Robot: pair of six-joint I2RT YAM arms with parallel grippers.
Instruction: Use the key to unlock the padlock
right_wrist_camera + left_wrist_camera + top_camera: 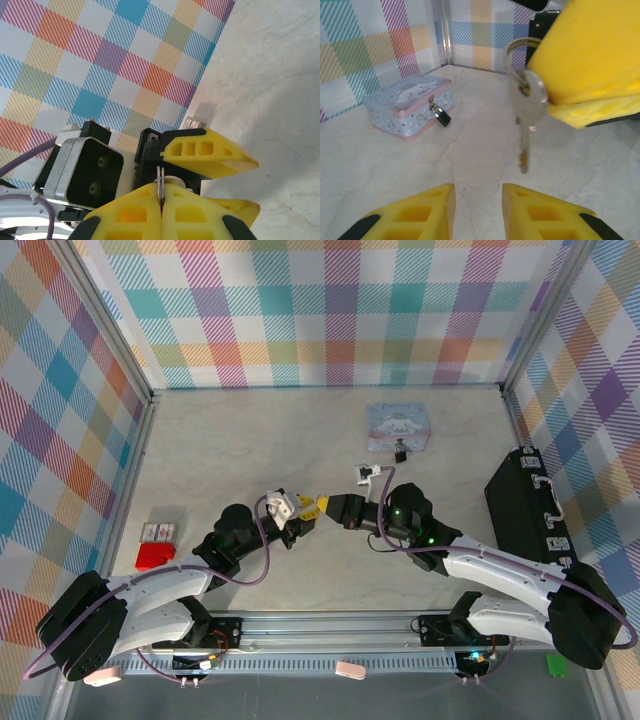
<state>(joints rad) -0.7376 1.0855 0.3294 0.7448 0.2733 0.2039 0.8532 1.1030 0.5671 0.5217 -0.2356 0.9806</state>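
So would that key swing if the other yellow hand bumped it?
Probably yes. The key hangs from the right gripper, pinched just at its ringed top, so a nudge would likely make it sway. It looks like thin flat metal, so likely stiff and light, and maybe slippery to grab.

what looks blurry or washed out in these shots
Left wrist view: key slightly blurred, the right pincer gripping its ring soft and bright, padlock slightly soft. Top view: even light, soft shadows. Right wrist view: no glare, table sharp.
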